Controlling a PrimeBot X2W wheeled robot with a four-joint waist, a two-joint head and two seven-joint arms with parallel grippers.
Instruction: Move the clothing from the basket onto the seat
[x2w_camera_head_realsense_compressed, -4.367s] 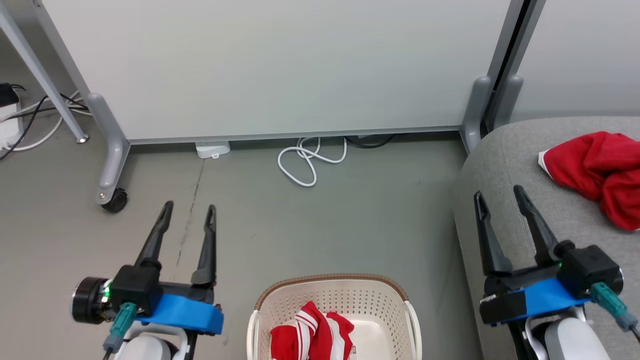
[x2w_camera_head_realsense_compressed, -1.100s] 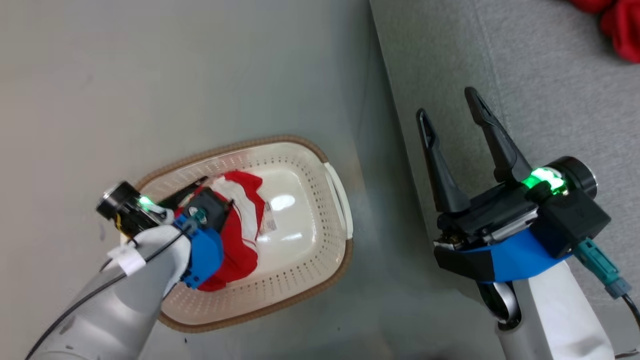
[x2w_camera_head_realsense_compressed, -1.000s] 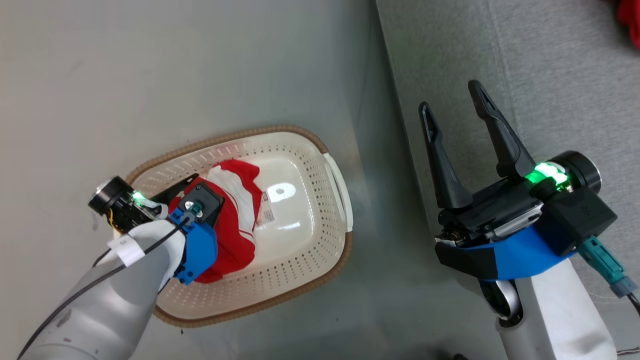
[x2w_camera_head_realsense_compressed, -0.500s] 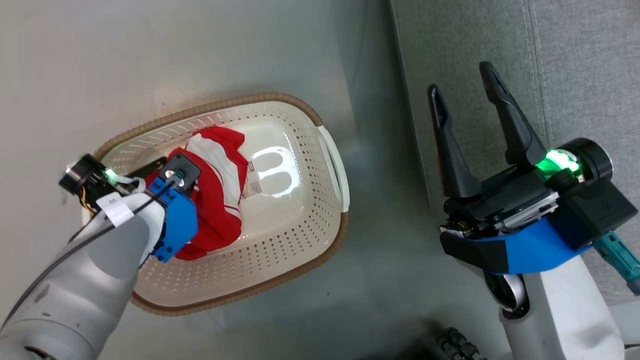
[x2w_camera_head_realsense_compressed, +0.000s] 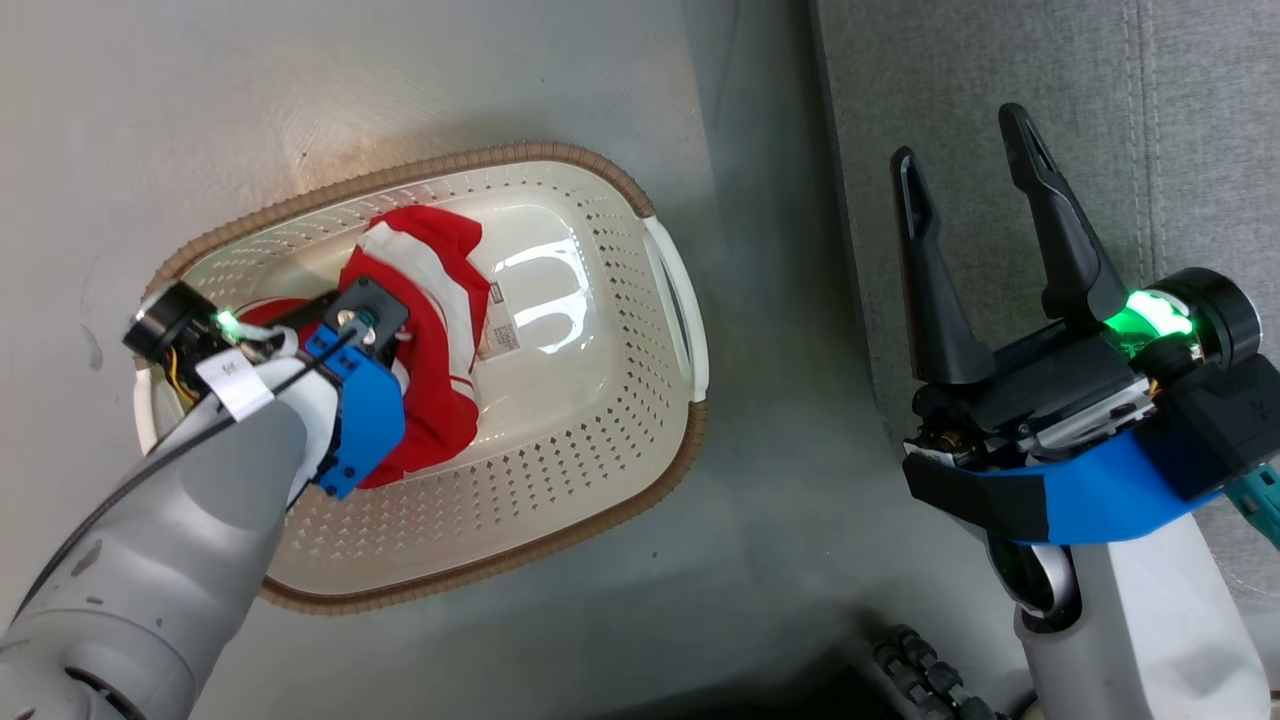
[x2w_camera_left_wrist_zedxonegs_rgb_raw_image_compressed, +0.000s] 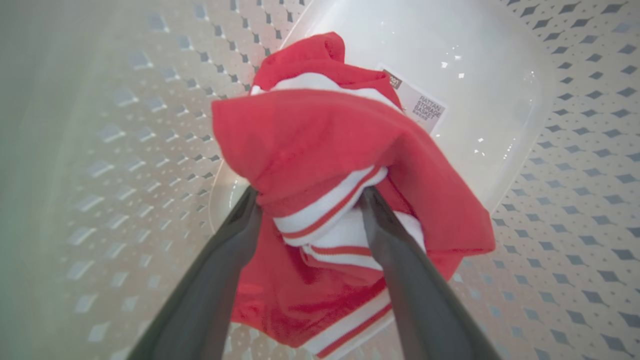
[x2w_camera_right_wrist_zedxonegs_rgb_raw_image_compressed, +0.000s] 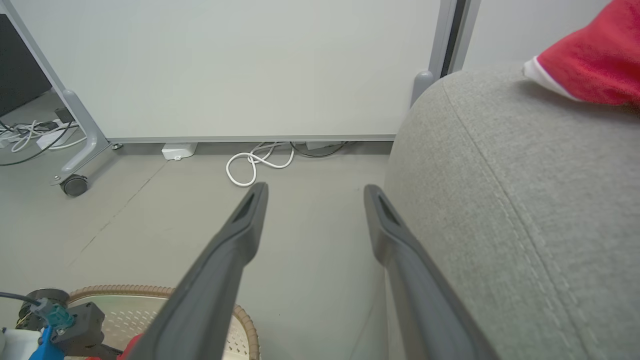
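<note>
At the left, the left pincer (x2w_camera_left_wrist_zedxonegs_rgb_raw_image_compressed: 310, 192) reaches down into the basket (x2w_camera_head_realsense_compressed: 600, 480), which stands on the floor (x2w_camera_head_realsense_compressed: 780, 560). Its two fingers are spread wide, released, with a bunched fold of the striped garment (x2w_camera_left_wrist_zedxonegs_rgb_raw_image_compressed: 310, 130) lying between them and touching both tips. That red and white garment lies heaped on the left part of the basket's bottom, partly under the arm's wrist in the head view. Just right of the heap, a label (x2w_camera_head_realsense_compressed: 500, 325) shows on the bare, glossy bottom.

Further right, across a strip of floor, the right pincer (x2w_camera_head_realsense_compressed: 958, 136) hangs at the edge of the seat (x2w_camera_head_realsense_compressed: 1200, 150), fingers wide apart and grasping nothing. In the right wrist view, the plain red garment (x2w_camera_right_wrist_zedxonegs_rgb_raw_image_compressed: 590, 65) with a white edge lies on top of the seat, well beyond the fingers.
</note>
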